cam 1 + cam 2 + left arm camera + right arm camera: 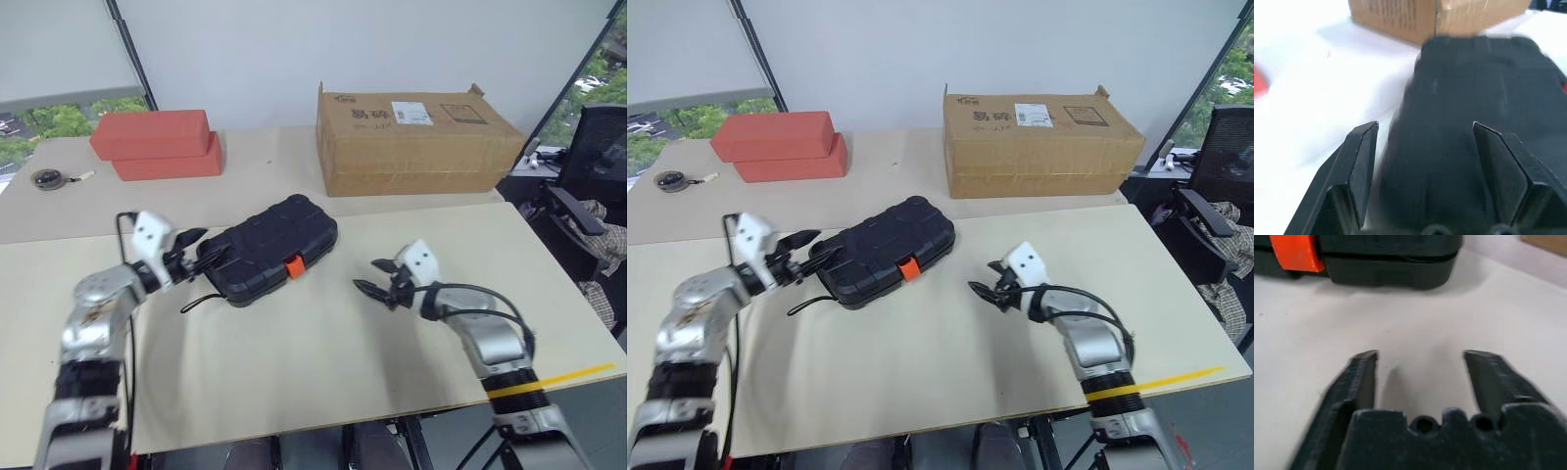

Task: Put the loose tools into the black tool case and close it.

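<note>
The black tool case (269, 250) lies shut on the table, ribbed shell up, its orange latch (294, 266) facing the front edge. Its black cord strap (201, 302) trails off the left end. My left gripper (201, 250) stands open at the case's left end, fingertips right by the shell; in the left wrist view the case (1474, 98) looms between the spread fingers (1359, 161). I cannot tell whether they touch it. My right gripper (368, 275) is open and empty, a short way to the right of the case. The loose tools are out of view.
Two stacked red boxes (157, 142) and a round dark tape measure (46, 178) sit at the back left. A large cardboard box (416, 137) stands at the back behind the case. A black office chair (598, 166) is beyond the table's right edge.
</note>
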Controlling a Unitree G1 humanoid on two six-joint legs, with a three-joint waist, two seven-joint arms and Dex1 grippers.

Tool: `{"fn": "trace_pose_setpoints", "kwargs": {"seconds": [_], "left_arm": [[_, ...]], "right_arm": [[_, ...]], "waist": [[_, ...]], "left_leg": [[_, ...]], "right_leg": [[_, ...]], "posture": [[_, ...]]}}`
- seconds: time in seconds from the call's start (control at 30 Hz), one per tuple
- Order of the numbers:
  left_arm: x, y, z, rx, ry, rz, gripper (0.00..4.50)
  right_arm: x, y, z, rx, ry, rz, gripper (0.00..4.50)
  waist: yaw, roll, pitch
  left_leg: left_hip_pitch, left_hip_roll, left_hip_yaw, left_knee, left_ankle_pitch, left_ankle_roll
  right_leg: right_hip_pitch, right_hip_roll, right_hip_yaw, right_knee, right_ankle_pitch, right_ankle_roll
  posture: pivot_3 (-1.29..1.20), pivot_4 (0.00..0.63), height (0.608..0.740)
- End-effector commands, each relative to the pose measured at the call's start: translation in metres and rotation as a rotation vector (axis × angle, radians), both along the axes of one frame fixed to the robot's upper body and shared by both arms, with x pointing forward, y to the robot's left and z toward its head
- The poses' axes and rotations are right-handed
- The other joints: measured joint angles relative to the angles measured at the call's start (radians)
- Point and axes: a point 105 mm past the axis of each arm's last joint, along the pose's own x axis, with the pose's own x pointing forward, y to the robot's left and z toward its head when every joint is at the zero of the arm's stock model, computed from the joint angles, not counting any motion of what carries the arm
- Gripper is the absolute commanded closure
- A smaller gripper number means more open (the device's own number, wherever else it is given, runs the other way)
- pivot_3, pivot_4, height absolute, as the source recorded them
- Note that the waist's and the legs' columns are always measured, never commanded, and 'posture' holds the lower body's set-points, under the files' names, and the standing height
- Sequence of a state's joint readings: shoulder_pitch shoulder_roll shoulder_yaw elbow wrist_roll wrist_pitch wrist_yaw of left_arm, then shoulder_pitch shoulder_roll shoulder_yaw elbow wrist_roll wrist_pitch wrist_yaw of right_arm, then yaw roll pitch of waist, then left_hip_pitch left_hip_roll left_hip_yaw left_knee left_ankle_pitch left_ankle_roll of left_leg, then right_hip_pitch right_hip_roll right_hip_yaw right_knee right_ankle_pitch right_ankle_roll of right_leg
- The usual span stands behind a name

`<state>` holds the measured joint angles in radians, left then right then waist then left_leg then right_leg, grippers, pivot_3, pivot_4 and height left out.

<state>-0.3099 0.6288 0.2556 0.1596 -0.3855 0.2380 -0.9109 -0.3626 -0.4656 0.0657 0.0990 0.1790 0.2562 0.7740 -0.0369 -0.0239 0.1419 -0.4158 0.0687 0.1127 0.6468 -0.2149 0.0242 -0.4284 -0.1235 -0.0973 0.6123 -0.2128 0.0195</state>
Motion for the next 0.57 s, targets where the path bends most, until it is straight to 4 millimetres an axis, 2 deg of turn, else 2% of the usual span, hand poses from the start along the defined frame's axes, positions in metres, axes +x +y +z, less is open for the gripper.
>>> {"fn": "trace_pose_setpoints", "kwargs": {"seconds": [0.03, 0.1, 0.17, 0.33, 0.4, 0.57], "left_arm": [[-0.023, 0.006, 0.017, -0.012, -0.041, -0.011, 1.2], [-0.042, 0.018, -0.005, 0.03, 0.016, 0.03, 1.2], [-0.056, 0.025, -0.02, 0.051, 0.046, 0.061, 1.2], [-0.069, 0.031, -0.046, 0.069, 0.116, 0.138, 1.2], [-0.072, 0.031, -0.053, 0.077, 0.127, 0.153, 1.2], [-0.073, 0.027, -0.055, 0.079, 0.124, 0.15, 1.2]], "right_arm": [[0.0, -0.019, 0.017, 0.038, -0.081, 0.02, 0.04], [-0.003, -0.032, 0.017, 0.057, -0.079, 0.024, 0.04], [-0.005, -0.04, 0.018, 0.07, -0.082, 0.025, 0.04], [-0.006, -0.054, 0.013, 0.085, -0.075, 0.006, 0.04], [-0.006, -0.056, 0.012, 0.08, -0.077, 0.007, 0.04], [-0.007, -0.058, 0.015, 0.092, -0.092, 0.001, 0.04]], "waist": [[0.007, 0.0, 0.002], [0.017, -0.001, 0.002], [0.023, 0.0, 0.002], [0.039, -0.001, 0.005], [0.041, 0.0, 0.005], [0.045, 0.0, 0.005]], "left_leg": [[0.0, -0.001, 0.0, -0.001, -0.001, 0.0], [-0.001, -0.002, 0.001, -0.001, -0.002, 0.001], [0.0, -0.002, 0.002, -0.001, -0.004, 0.001], [0.0, -0.001, 0.002, -0.001, -0.005, 0.0], [0.0, -0.001, 0.002, 0.0, -0.005, 0.0], [0.0, -0.001, 0.002, 0.002, -0.006, -0.004]], "right_leg": [[0.0, -0.001, 0.0, -0.001, 0.001, -0.002], [0.0, -0.002, 0.0, -0.002, 0.001, -0.002], [0.001, -0.002, 0.0, -0.002, 0.0, -0.001], [0.001, -0.002, -0.001, -0.002, -0.001, -0.001], [0.0, -0.002, -0.001, -0.002, -0.003, 0.001], [0.0, -0.003, -0.001, -0.002, -0.004, 0.003]], "posture": [[0.0, 0.15, 0.713], [0.0, 0.15, 0.713], [0.0, 0.15, 0.713], [0.0, 0.15, 0.713], [0.0, 0.15, 0.713], [0.0, 0.15, 0.713]]}}
